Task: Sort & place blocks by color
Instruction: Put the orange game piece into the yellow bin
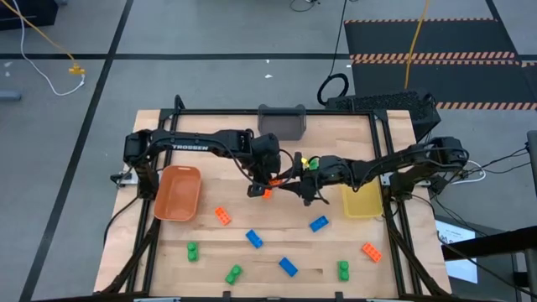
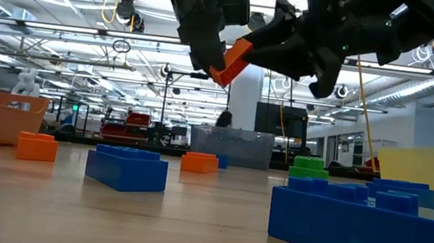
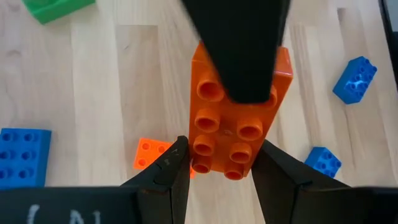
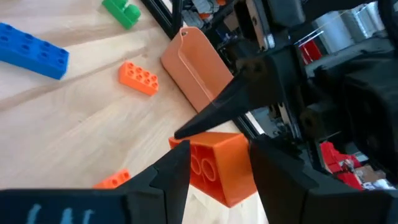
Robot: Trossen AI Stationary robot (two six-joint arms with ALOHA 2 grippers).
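Passing one orange block (image 1: 268,192) from arm to arm looks like the step going on right now. The block hangs in the air over the middle of the worktop (image 1: 252,260), just past the center toward 12 o'clock. The left pincer (image 3: 219,163) is clamped on its short end, with a dark finger on each side of the studs. The right pincer (image 4: 214,163) is clamped on the same block from the other side, so both arms hold it at once. The orange bin (image 1: 177,192) sits at 9 o'clock and the yellow bin (image 1: 362,201) at 3 o'clock, with a grey bin (image 1: 282,123) at 12 o'clock. All three look empty, so the sorting has hardly started. More blocks lie on the wood: orange ones at about 7 o'clock (image 1: 222,216) and 4 o'clock (image 1: 371,251), blue ones (image 1: 288,267) near 6 o'clock, and green ones (image 1: 233,273) along the near edge. I think the next move is for one pincer to let go. The right arm should keep the orange block and carry it toward 3 o'clock. The left pincer must open first, or the two arms will tug against each other.
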